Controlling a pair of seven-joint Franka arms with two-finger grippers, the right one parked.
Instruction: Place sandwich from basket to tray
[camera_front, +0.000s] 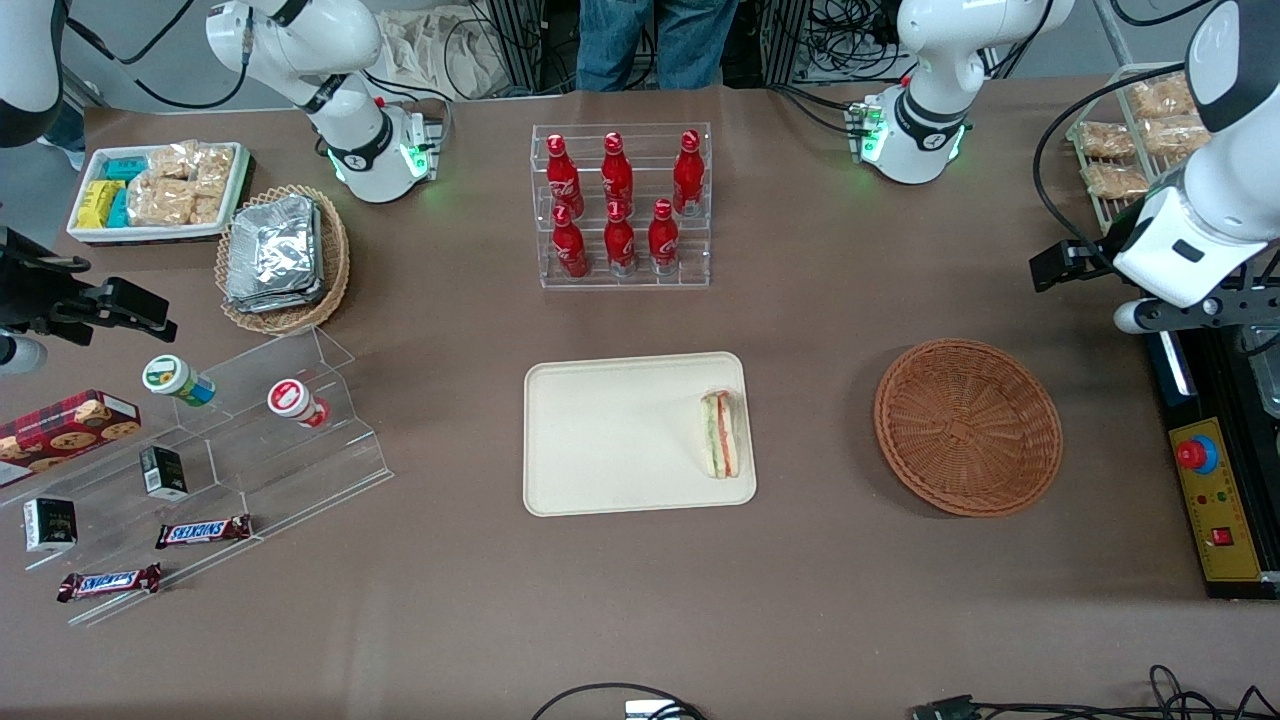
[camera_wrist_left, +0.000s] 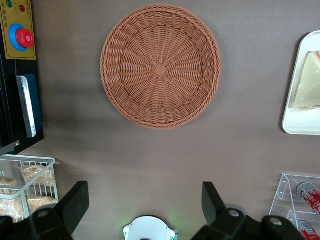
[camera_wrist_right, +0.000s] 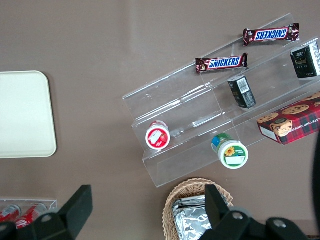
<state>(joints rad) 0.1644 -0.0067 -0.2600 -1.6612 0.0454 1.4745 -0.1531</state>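
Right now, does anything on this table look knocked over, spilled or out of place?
Nothing spilled or damaged. The sandwich lies on the tray near one short edge; the basket is empty. Two small jars stand upright on the clear stand. The gripper hangs open, high above the table.

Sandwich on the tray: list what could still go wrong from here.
1. The small triangular clear-wrapped sandwich lies close to the rim of the flat cream-beige plastic tray at the end toward the working arm; a nudge might push it off.
2. The gripper, jaws open, hangs above the table, farther from the front camera than the empty round reddish-brown wicker basket; a low sweep could shift it.
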